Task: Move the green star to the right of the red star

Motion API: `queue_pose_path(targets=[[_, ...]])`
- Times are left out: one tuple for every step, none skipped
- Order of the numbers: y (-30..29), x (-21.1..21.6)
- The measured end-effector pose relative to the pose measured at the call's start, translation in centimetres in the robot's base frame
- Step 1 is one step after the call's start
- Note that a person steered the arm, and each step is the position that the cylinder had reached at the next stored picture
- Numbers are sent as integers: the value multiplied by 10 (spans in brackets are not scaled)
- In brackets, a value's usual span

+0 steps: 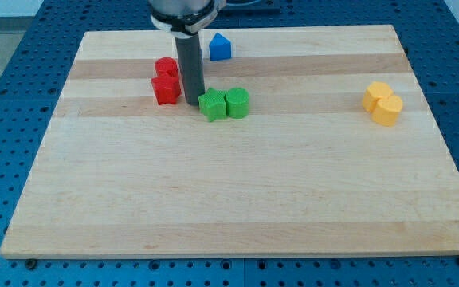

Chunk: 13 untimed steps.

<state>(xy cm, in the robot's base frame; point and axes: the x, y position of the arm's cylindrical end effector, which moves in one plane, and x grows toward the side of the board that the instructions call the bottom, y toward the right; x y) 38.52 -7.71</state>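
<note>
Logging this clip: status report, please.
My tip down between red star and green star. Green star already right of red star. Green cylinder against its right side.

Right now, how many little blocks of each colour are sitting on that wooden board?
Red: 2, a red star and a red block behind it
Green: 2, a green star and a green block
Yellow: 2
Blue: 1
Total: 7
</note>
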Motion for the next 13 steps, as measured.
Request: queue_pose_path(targets=[[-8,37],[-10,64],[4,77],[42,76],[51,62],[54,52],[52,52],[52,49],[51,30],[51,26],[50,67],[42,78],[42,54]])
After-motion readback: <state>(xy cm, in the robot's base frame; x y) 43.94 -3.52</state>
